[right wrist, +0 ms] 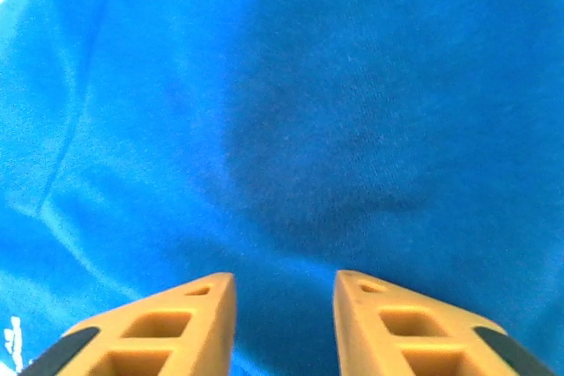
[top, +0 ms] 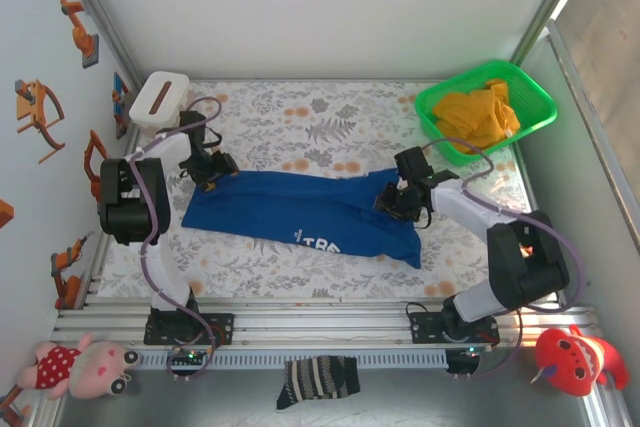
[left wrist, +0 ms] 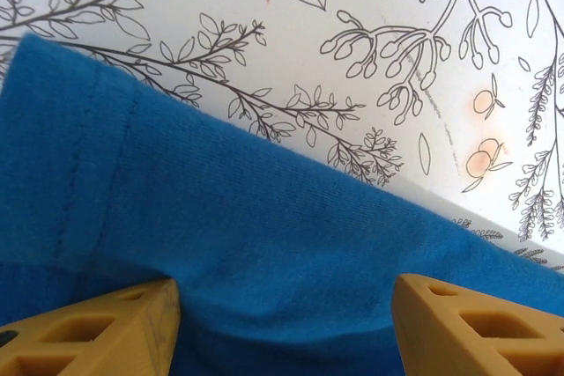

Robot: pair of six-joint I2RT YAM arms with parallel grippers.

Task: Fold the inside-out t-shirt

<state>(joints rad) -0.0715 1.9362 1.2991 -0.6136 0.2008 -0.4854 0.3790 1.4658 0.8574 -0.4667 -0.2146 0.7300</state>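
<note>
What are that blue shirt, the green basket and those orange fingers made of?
Shirt: soft knit cloth, matte; a fine knit texture, a stitched seam and soft creases show.
Basket: likely moulded plastic, smooth and bright green, with a stiff rim.
Fingers: probably hard plastic, matte orange-yellow, with hollow cells.

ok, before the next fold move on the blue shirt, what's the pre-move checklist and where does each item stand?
1. Jaws of the left gripper apart, over the left end of the t-shirt: ok.
2. Jaws of the right gripper apart, no pinch visible: ok.
3. Shirt lies as a strip fully on the table: ok.
4. Strip even in width: not ok, the right end flares wider.
5. The green basket with the yellow-orange garment stands apart from the shirt: ok.
6. Number of cloth layers under each gripper: cannot tell.
</note>
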